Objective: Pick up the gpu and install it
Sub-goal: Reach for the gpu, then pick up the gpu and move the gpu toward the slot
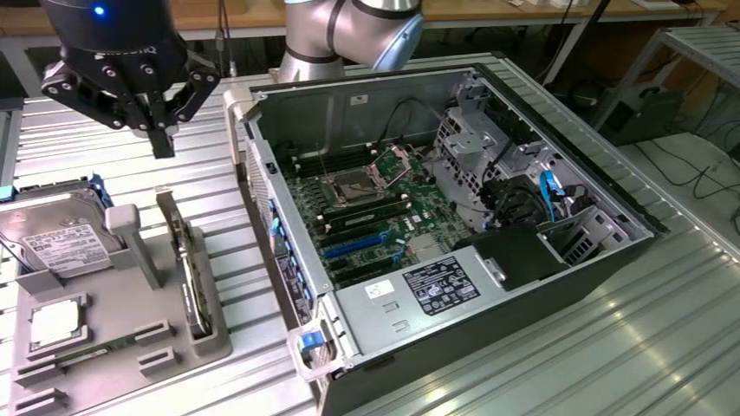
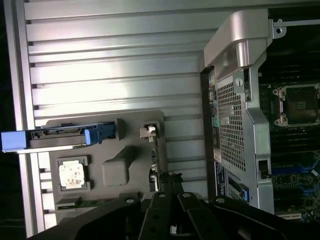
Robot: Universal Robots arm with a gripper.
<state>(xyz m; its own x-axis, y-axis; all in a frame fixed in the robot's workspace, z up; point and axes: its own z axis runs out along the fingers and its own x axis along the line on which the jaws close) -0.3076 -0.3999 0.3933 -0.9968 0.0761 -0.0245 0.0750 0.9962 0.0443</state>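
Observation:
The gpu (image 1: 192,270) stands on edge in a slot of the grey parts holder (image 1: 127,338), its silver end bracket (image 1: 166,218) rising at the far end. In the wrist view the gpu (image 2: 156,150) is a thin edge along the holder's side nearest the computer case. My gripper (image 1: 162,146) hangs in the air above the table, beyond the bracket end of the card and apart from it. Its two black fingers meet at the tips, shut with nothing between them. The wrist view has the gripper (image 2: 170,184) tips just over the card's edge.
The open computer case (image 1: 463,217) lies to the exterior view's right of the holder, its motherboard with blue slots (image 1: 356,248) exposed. The holder also carries a hard drive (image 1: 55,244), a processor chip (image 1: 55,322) and a memory stick (image 1: 83,354). Ribbed metal tabletop (image 1: 647,347) surrounds everything.

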